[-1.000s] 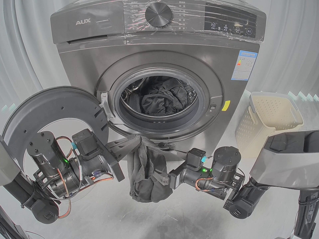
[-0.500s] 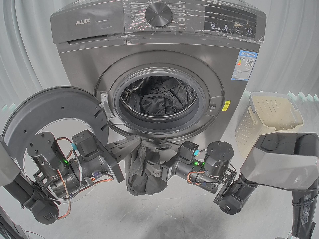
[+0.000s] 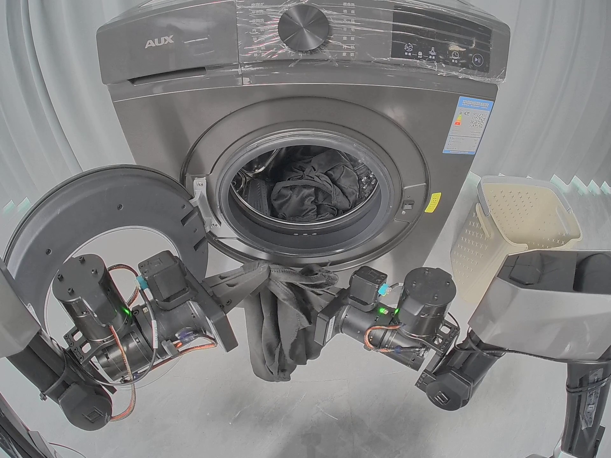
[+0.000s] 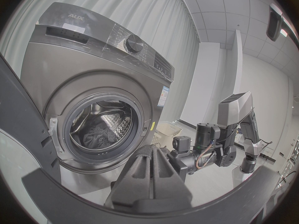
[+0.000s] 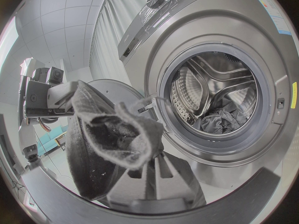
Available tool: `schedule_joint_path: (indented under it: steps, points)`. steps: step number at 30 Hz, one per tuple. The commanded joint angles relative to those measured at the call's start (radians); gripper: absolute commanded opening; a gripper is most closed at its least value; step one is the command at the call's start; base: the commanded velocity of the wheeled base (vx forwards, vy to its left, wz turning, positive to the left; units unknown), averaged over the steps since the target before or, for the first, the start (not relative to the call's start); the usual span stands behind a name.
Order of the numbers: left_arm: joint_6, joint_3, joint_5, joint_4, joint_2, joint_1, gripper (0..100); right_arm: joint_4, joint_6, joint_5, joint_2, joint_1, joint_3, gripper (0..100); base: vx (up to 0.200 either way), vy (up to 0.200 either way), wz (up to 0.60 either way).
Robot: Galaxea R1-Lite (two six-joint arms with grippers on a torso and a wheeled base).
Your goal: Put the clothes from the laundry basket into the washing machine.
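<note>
The left gripper (image 3: 259,267) and right gripper (image 3: 323,300) both clench the grey garment (image 3: 280,332), which hangs just below the washing machine (image 3: 159,116)'s open rim, above the floor (image 3: 356,415).

Dark grey metallic washing machine (image 3: 165,116). Plain charcoal garment (image 3: 280,326). The clothes (image 3: 312,186) in the drum look black, maybe dark grey. Cream laundry basket (image 3: 474,243), dotted with holes. Blue-and-white label (image 3: 468,124), yellow sticker (image 3: 433,202). Pale grey curtain (image 3: 51,97).

The right pincer (image 5: 153,167) has its tips buried under the bunched grey garment (image 5: 102,147). The right arm (image 3: 547,306) stands before the laundry basket (image 3: 474,243) and covers its near lower corner; its floor I cannot make out.
</note>
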Motion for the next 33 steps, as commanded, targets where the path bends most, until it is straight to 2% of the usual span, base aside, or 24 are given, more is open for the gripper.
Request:
schedule_joint_path:
  steps: [1, 5, 8, 14, 17, 18, 20, 22, 24, 28, 33]
  points:
    - [0.000, 0.001, 0.000, -0.001, 0.005, 0.002, 0, 0.003, 0.001, -0.007, -0.079, -0.004, 0.072, 0, 0.000, 0.000, 0.00]
    - [0.000, 0.005, 0.000, -0.001, 0.007, 0.005, 0, 0.011, 0.001, -0.068, -0.151, -0.018, 0.129, 0, 0.000, 0.000, 0.00]
    - [-0.002, 0.006, 0.000, -0.001, 0.010, 0.004, 0, 0.014, 0.001, -0.074, -0.203, -0.013, 0.186, 0, 0.000, 0.000, 0.00]
    - [-0.003, 0.020, -0.001, -0.001, 0.014, -0.009, 0, 0.012, 0.001, -0.080, -0.226, -0.008, 0.213, 0, 0.000, 0.000, 0.00]
    - [-0.003, 0.008, -0.029, 0.001, 0.019, -0.009, 0, 0.009, 0.001, -0.082, -0.231, -0.008, 0.215, 0, 0.000, 0.000, 0.00]
    - [-0.003, 0.008, -0.041, 0.001, 0.022, -0.007, 100, 0.009, 0.001, -0.083, -0.235, -0.007, 0.216, 0, 0.000, 0.000, 0.00]
    - [-0.013, 0.001, -0.055, 0.001, 0.031, 0.001, 100, 0.006, -0.001, -0.083, -0.243, -0.005, 0.230, 0, 0.000, 0.000, 0.00]
    - [-0.036, -0.014, -0.049, 0.001, 0.062, 0.001, 100, 0.005, -0.002, -0.083, -0.254, -0.002, 0.246, 0, 0.000, 0.000, 0.00]
    - [-0.043, -0.022, -0.047, 0.001, 0.088, 0.001, 100, 0.006, -0.004, -0.083, -0.261, -0.001, 0.249, 0, 0.000, 0.000, 0.00]
    - [-0.045, -0.038, -0.047, -0.001, 0.162, 0.002, 100, 0.011, -0.004, -0.088, -0.285, -0.001, 0.218, 0, 0.000, 0.000, 0.00]
    - [-0.040, -0.043, -0.047, -0.001, 0.209, 0.002, 100, 0.019, -0.005, -0.134, -0.288, -0.001, 0.160, 0, 0.000, 0.000, 0.00]
